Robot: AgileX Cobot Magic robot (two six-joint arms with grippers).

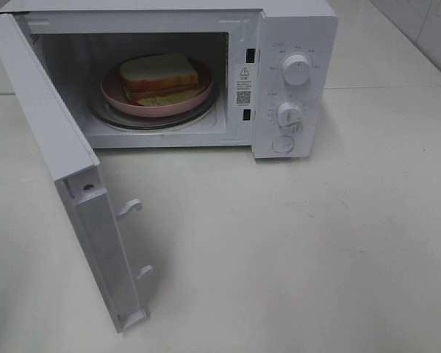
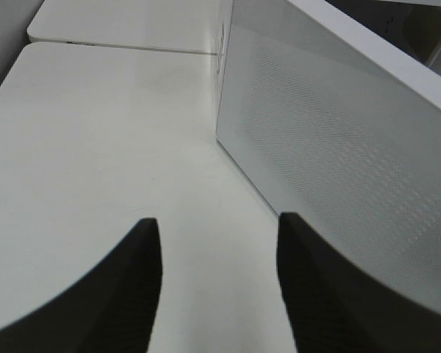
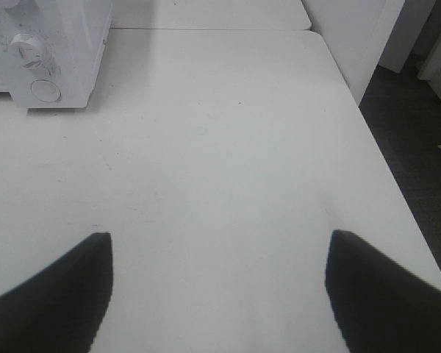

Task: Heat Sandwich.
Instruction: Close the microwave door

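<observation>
OK, the white-bread sandwich [image 1: 162, 77] sits on its round pink plate [image 1: 112, 93] inside the open white microwave [image 1: 309, 29], so the door is what counts. The white mesh-faced door [image 2: 338, 147] stands just beside your left gripper [image 2: 219, 220], whose fingers are parted and empty. Your right gripper [image 3: 220, 235] is spread wide, empty, off by the dial side. Left looks nearer.

Mock kitchen on a lab bench
A white microwave [image 1: 301, 22] with 2 dials [image 1: 297, 69] is sitting on joined white tables [image 1: 316, 243], with pale wall tiles [image 1: 430, 29] showing behind.
</observation>
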